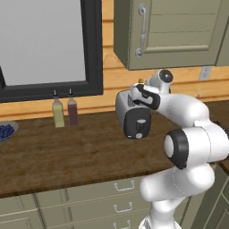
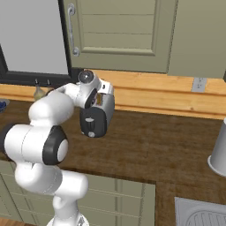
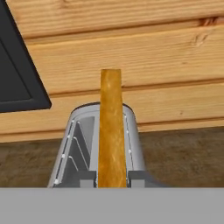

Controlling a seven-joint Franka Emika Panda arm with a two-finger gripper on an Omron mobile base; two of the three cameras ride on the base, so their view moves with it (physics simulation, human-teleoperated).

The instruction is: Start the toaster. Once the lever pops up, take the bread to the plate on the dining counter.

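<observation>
Step in hand: you are at the lift-out, judged from the slice standing between the tool's tips above the toaster; the carry to the plate is not yet begun.
Tool: clenched on the bread; in the hand view the two dark tips sit tight against either side of the slice's lower edge.
Bread: upright, edge-on to the hand camera, golden-brown crust showing; it rises from the right side of the toaster's top, and you cannot tell whether its lower edge is clear of the slot or still inside.
Toaster: rounded silver-grey body on the brown worktop, near the timber back wall; its black end face points toward the base cameras.
Lever: a pale tab high on the black end face, which reads as popped up; the mark below it is too small to name with confidence.
Arm: reaches forward over the worktop, the hand sitting directly above the toaster and hiding its top in both base views.
Surroundings: two bottles stand well to the left of the toaster beneath the black-framed window; a bowl of blue fruit sits at the far left edge; a pale cup and a sink lie to the right.
Next move calls for: a straight upward draw so that the slice clears the slot walls without tilting, keeping the grip firm; then you will need to drive or swing toward the dining counter.
</observation>
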